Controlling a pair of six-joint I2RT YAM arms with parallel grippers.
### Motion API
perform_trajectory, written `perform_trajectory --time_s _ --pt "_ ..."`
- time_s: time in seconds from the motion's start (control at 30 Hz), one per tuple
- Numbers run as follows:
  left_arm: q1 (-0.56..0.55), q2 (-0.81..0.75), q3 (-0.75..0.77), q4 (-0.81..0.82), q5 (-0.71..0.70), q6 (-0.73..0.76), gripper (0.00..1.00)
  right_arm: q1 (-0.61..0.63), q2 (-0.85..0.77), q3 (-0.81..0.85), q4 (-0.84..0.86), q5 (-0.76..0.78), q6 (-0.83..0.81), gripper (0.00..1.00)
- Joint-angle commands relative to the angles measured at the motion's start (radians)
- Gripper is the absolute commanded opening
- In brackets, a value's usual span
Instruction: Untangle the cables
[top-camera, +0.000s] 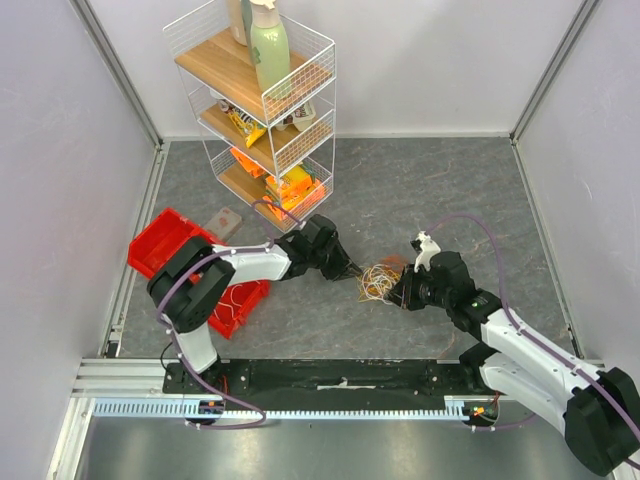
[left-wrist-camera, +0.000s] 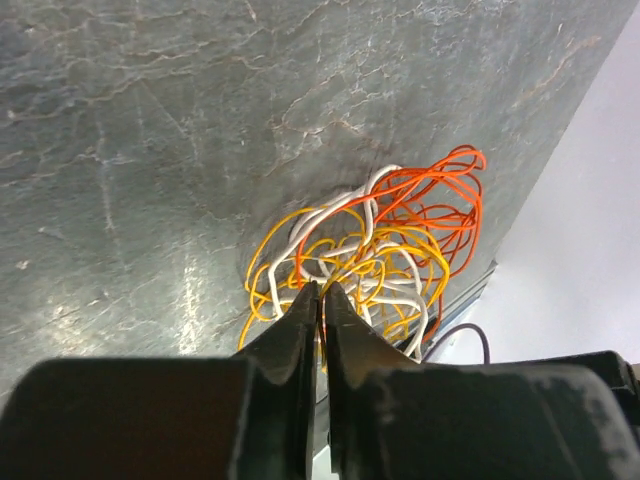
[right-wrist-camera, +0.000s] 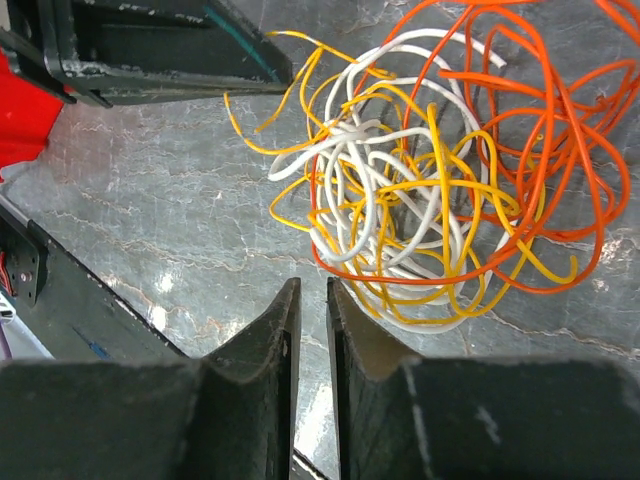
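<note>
The cables (top-camera: 378, 282) lie as one fist-sized tangle of orange, yellow and white wires on the grey floor between the two arms. My left gripper (top-camera: 355, 272) reaches the tangle's left edge. In the left wrist view its jaws (left-wrist-camera: 321, 288) are pressed together at the near rim of the cables (left-wrist-camera: 380, 250), with a thin yellow strand pinched between them. My right gripper (right-wrist-camera: 313, 285) stops just short of the cables (right-wrist-camera: 430, 190). Its fingers stand a narrow gap apart with only floor between them. The left gripper (right-wrist-camera: 285, 75) shows at the top left of that view.
A white wire shelf rack (top-camera: 265, 100) with bottles and packets stands at the back. A red bin (top-camera: 165, 245) sits at the left beside the left arm, a small grey flat piece (top-camera: 222, 222) behind it. A metal rail (top-camera: 330, 375) runs along the near edge. White walls enclose the floor.
</note>
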Motion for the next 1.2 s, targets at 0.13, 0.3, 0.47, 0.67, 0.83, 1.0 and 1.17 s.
perform_trajectory --time_s 0.13,0.3,0.47,0.67,0.83,1.0,1.17 --pt "-0.008 -0.198 -0.06 0.036 -0.021 0.096 0.02 0.004 0.067 0.003 0.092 0.03 0.042 0.46" --pt "-0.017 -0.316 -0.083 0.045 0.143 0.163 0.02 0.021 0.143 0.02 0.143 0.115 0.071 0.64" --pt "-0.026 -0.5 -0.106 0.04 0.247 0.234 0.02 0.022 0.223 0.04 0.086 0.387 0.207 0.59" --pt "-0.025 -0.783 0.037 -0.221 0.226 0.456 0.02 0.016 0.207 0.038 -0.009 0.687 0.315 0.39" --pt "-0.023 -0.973 0.194 -0.412 0.07 0.584 0.02 -0.033 0.163 0.102 -0.107 0.823 0.228 0.24" --pt "-0.023 -1.03 0.3 -0.518 -0.059 0.613 0.02 -0.042 0.211 0.225 -0.173 0.858 0.022 0.3" --pt "-0.023 -1.029 0.328 -0.523 -0.101 0.608 0.02 0.007 0.252 0.368 -0.267 0.589 -0.214 0.56"
